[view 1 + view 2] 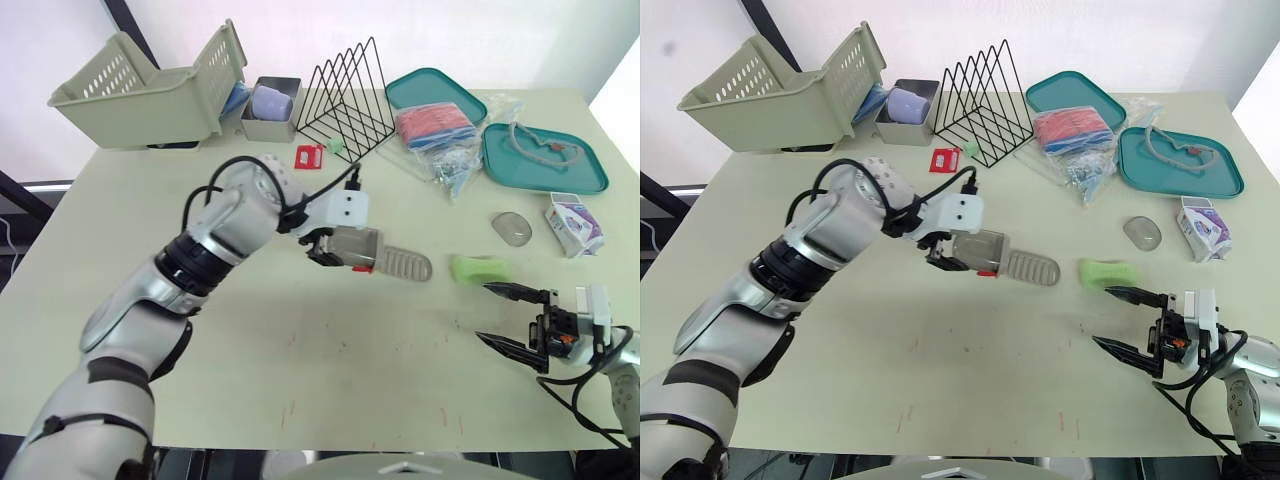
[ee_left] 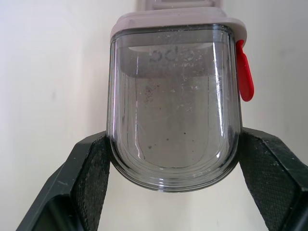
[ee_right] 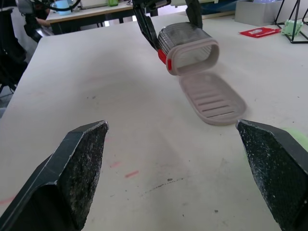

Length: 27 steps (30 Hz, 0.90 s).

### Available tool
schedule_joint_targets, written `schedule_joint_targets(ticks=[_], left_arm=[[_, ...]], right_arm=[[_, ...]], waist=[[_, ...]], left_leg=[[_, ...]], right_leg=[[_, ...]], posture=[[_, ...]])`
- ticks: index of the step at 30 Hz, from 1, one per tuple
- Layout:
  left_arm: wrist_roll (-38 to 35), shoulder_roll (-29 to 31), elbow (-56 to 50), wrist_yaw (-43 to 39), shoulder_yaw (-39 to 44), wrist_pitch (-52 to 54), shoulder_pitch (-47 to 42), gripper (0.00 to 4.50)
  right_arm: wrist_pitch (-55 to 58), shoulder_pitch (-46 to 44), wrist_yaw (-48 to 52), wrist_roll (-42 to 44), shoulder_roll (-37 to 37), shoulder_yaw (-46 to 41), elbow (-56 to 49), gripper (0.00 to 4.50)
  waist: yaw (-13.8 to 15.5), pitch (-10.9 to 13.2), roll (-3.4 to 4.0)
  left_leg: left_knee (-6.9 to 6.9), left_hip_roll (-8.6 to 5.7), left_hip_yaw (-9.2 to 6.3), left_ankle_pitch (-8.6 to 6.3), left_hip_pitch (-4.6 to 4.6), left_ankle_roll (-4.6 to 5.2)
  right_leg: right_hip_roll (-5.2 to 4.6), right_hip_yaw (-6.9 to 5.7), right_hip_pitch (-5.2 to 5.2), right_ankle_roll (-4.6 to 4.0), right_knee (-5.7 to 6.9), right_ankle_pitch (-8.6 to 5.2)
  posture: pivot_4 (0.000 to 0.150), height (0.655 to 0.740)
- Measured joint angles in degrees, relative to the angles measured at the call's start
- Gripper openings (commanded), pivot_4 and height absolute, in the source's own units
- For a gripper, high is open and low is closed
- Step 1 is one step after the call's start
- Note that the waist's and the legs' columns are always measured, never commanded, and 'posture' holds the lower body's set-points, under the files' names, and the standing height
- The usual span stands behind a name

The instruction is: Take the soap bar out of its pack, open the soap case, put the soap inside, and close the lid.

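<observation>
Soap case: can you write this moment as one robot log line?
left gripper: shut on soap case | lid: open | right gripper: open, empty | soap bar: unpacked, on table

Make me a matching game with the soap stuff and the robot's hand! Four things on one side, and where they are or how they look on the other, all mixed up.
Things:
1. soap case
2. soap bar
3. soap pack
4. right gripper

Clues:
A. black fingers spread wide, holding nothing
B. green, lying bare on the table
C. held by the left gripper, lid flipped open
D. by the table's right edge

Pairs: 1-C, 2-B, 3-D, 4-A
</observation>
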Motion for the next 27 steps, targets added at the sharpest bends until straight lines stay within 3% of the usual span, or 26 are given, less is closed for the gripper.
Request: schedule_joint_targets(ticks=[7,11,12,23,27], left_arm=[[-2.77,4.80,-1.17,-2.19,2.62,-1.17,4.84,3.44],[-5.56,4.28,-1.16,-1.54,6.41,-2.98,7.00,3.44],[-6.55,3.39,-1.04,-0.70,7.37,-3.95,7.60,4.46],[-8.50,1.03,2.22,2.40,9.53,-10.20,9.02,4.48],[-13.10,0.80,2.10,1.96,14.24,-9.87,9.76,4.48]], right_arm=[[-0.42,0.72,-0.01,-0.67,-0.05,-0.02,0.04,4.44],[-0.45,0.92,0.02,-0.83,-0.08,-0.02,0.05,4.44],[-0.45,0.92,0.03,-0.86,-0.12,-0.02,0.05,4.50],[-0.43,0.84,0.16,-0.94,-0.38,-0.01,0.05,4.50],[0.09,0.03,0.08,-0.94,-0.96,0.02,-0.05,4.50]], waist=[[0.16,0.00,0.00],[0.21,0.00,0.00],[0.23,0.00,0.00],[0.11,0.00,0.00],[0.08,0.00,0.00]], left_leg=[[0.01,0.00,0.00,0.00,-0.02,0.00],[0.02,0.00,0.01,0.00,-0.02,0.00],[0.03,0.00,0.00,0.00,-0.02,0.00],[0.03,0.00,0.00,0.00,0.00,0.00],[0.03,0.00,0.00,0.00,-0.01,0.00]], right_leg=[[-0.01,-0.01,0.00,0.00,0.00,0.00],[-0.03,-0.02,0.01,0.00,0.00,0.00],[-0.03,-0.02,0.01,0.00,0.00,0.00],[-0.01,-0.01,0.01,0.00,0.02,0.00],[-0.02,-0.02,0.00,0.00,0.03,0.00]], posture=[[0.150,0.7400],[0.150,0.7400],[0.150,0.7400],[0.150,0.7400],[0.150,0.7400]])
